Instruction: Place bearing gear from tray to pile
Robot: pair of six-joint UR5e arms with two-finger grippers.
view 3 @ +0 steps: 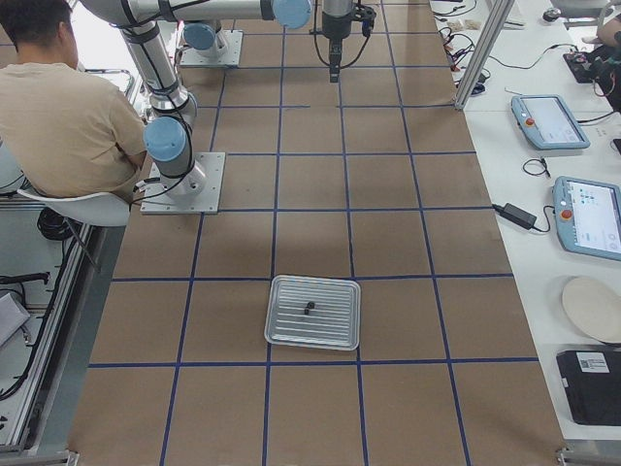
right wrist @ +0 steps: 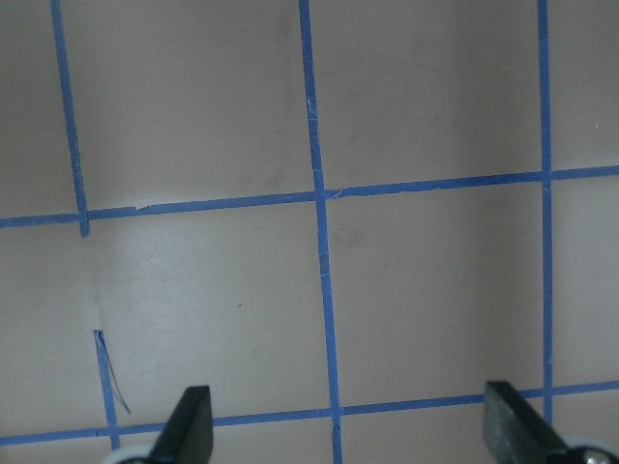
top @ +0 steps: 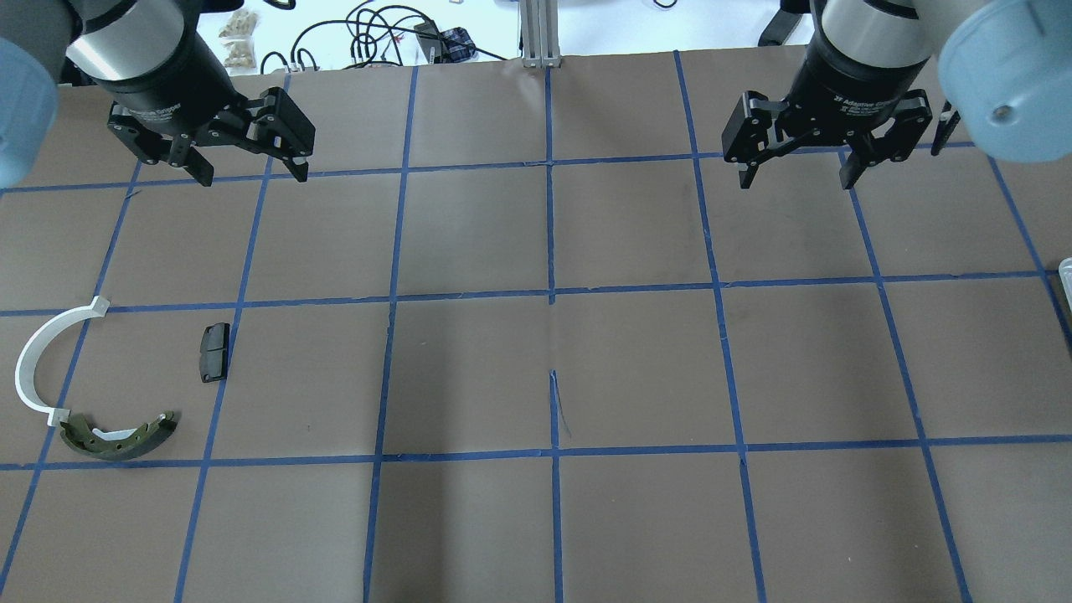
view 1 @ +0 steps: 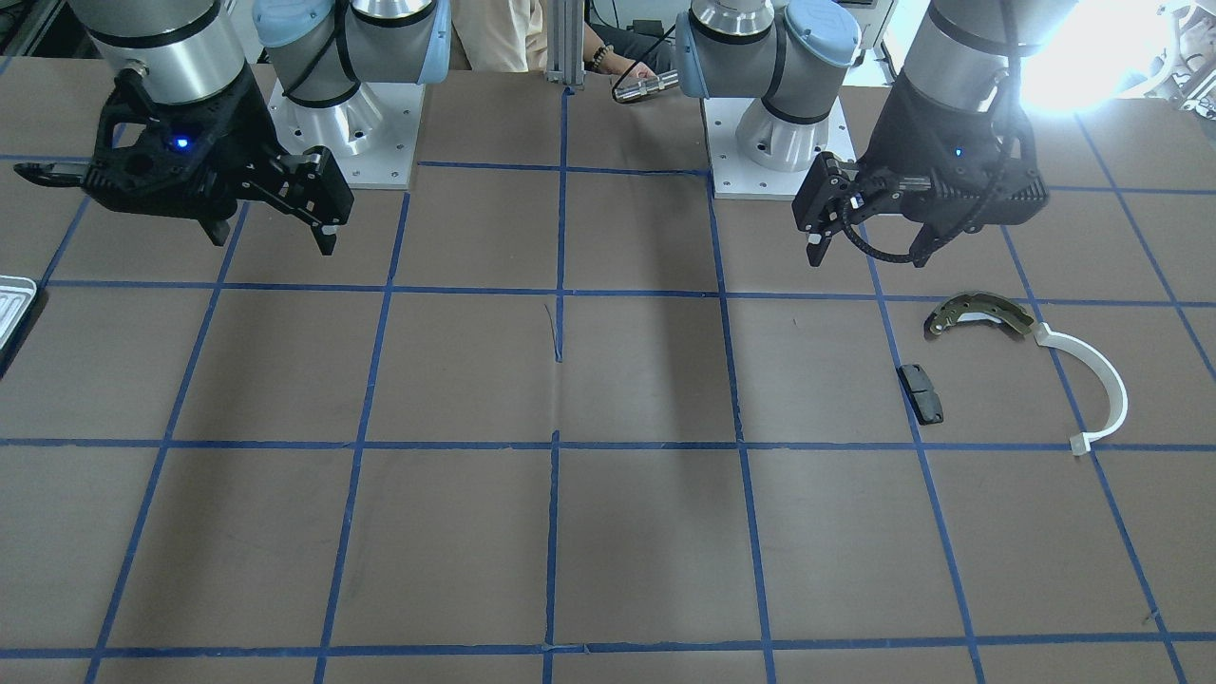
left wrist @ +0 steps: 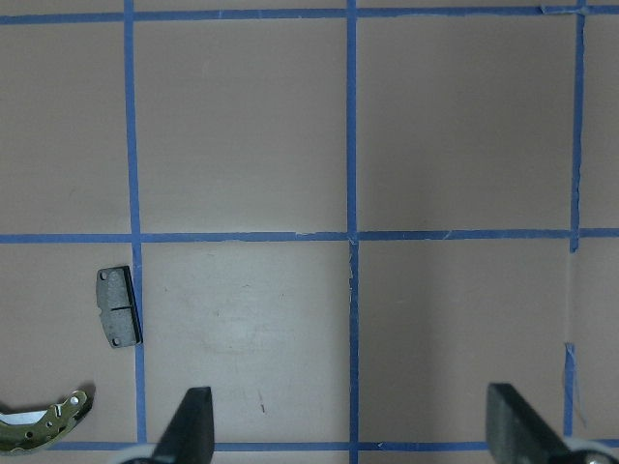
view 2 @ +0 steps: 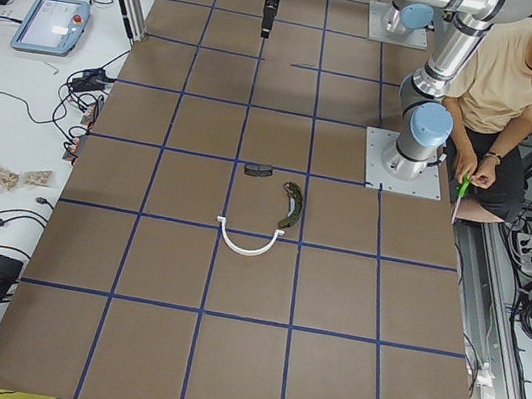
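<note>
The silvery tray point(view 3: 335, 328) lies at the table's end on my right side. A small black bearing gear point(view 3: 309, 309) sits in its middle. Only the tray's edge shows in the front view point(view 1: 13, 302) and the overhead view point(top: 1065, 278). The pile lies on my left side: a bronze-grey brake shoe point(top: 117, 436), a white plastic arc point(top: 35, 362) and a black pad point(top: 214, 352). My left gripper point(top: 251, 170) is open and empty, high above the table beyond the pile. My right gripper point(top: 796, 177) is open and empty, well away from the tray.
The brown table is marked with blue tape lines point(top: 551, 293). Both arm bases point(view 1: 342, 133) stand at the robot's edge. A person point(view 2: 504, 106) sits beside the bases. Cables and tablets point(view 3: 589, 216) lie on the side bench off the table.
</note>
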